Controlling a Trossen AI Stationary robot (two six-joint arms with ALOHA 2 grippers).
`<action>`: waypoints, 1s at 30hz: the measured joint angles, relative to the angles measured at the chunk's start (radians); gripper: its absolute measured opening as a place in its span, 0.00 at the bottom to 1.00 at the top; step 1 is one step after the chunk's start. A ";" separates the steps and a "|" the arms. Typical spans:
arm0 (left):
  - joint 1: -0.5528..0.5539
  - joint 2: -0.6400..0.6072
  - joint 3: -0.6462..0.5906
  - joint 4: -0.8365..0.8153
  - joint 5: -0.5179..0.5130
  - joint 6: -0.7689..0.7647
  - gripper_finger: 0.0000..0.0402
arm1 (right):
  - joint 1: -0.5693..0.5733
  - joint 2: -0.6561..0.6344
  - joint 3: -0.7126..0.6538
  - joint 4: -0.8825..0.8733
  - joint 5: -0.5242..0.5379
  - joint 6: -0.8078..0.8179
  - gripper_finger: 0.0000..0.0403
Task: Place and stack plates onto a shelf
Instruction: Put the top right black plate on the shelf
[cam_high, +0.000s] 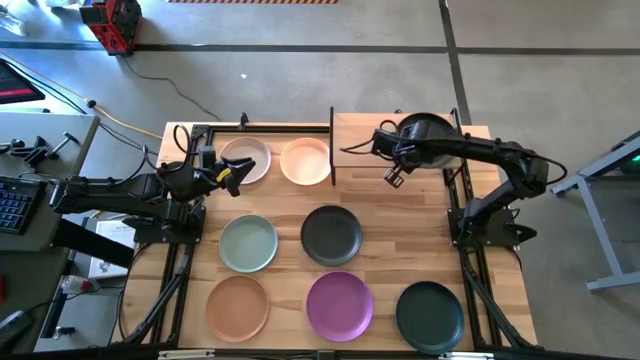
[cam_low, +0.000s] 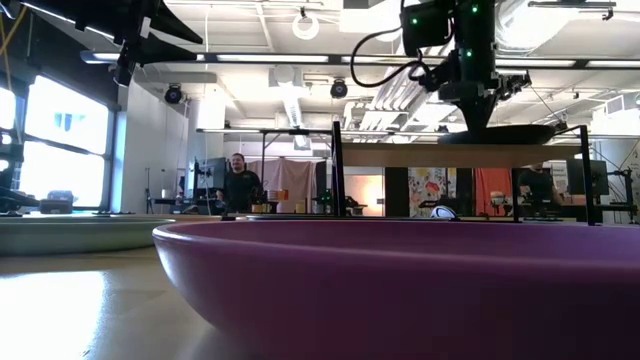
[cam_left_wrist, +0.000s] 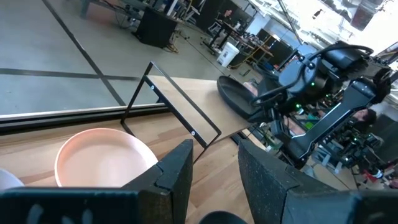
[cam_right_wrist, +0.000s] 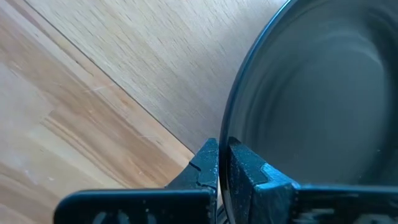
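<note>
The right gripper (cam_right_wrist: 219, 163) has its jaws closed on the rim of a black plate (cam_right_wrist: 317, 93), which sits on the shelf (cam_high: 400, 135) at the far right of the worktop (cam_high: 385, 270). The plate is round, shallow and matte, with a thin raised lip; from above the arm covers most of it, and in the low view it shows only as a dark edge on the raised board.

The left gripper (cam_left_wrist: 214, 165) hovers at the far left with its jaws open and empty, near a beige plate (cam_high: 247, 160) and a peach plate (cam_high: 305, 161) that lie side by side on the worktop.

Nearer lie a sage plate (cam_high: 248, 243) and a second black plate (cam_high: 331, 233), then a terracotta plate (cam_high: 238, 307), a purple plate (cam_high: 340, 305) and a dark green plate (cam_high: 430, 313) along the near edge. The purple rim fills the low view and hides most of the worktop behind it.
</note>
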 joint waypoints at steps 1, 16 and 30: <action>0.000 0.000 0.000 0.000 0.000 0.000 0.29 | -0.003 0.000 0.000 0.000 -0.004 -0.001 0.00; 0.000 0.000 0.000 0.000 0.000 -0.008 0.29 | -0.007 0.000 0.000 -0.002 -0.013 -0.020 0.00; 0.000 0.000 0.000 0.000 0.000 -0.008 0.29 | -0.008 0.000 0.000 -0.011 -0.010 -0.002 0.00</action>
